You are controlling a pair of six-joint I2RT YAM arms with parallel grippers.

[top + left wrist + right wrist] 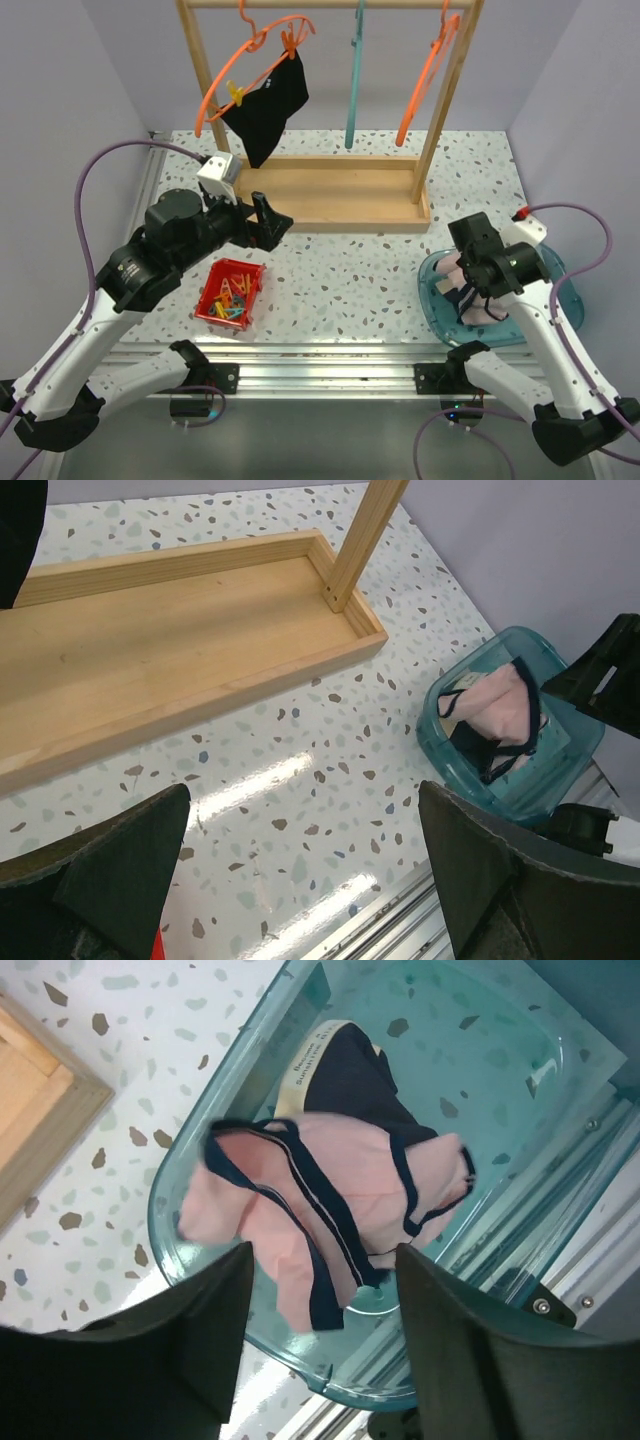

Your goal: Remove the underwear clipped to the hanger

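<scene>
Top view and two wrist views. One black brief is hanging from the left orange hanger on the wooden rack, and two pegs, one orange and one yellow, are pinning it there. The pink brief and the navy brief are lying together in the teal bin at the right of the bench.

The left tool is standing wide open and empty, high above the bench and below the black brief. The right tool is hovering over the bin with its jaws parted and the pink brief just beneath them. Whether fabric is touching a finger cannot be told.

Hazards, as judgement:
- The dark trim of the pink brief is looping loosely, so it could snag a finger as the right tool rises and be dragged out of the bin.
- Pulling the black brief while both pegs are gripping could swing the hanger off its rail, rock the rack, or fling a peg across the bench.

Count:
- Briefs: three, with one clipped and two binned.
- Hangers: three, two orange and one teal.
- Pegs on the hanger: two.
- Red tray: one, holding loose pegs too jumbled to count.
- Bin: one.
- Tools: two.
</scene>
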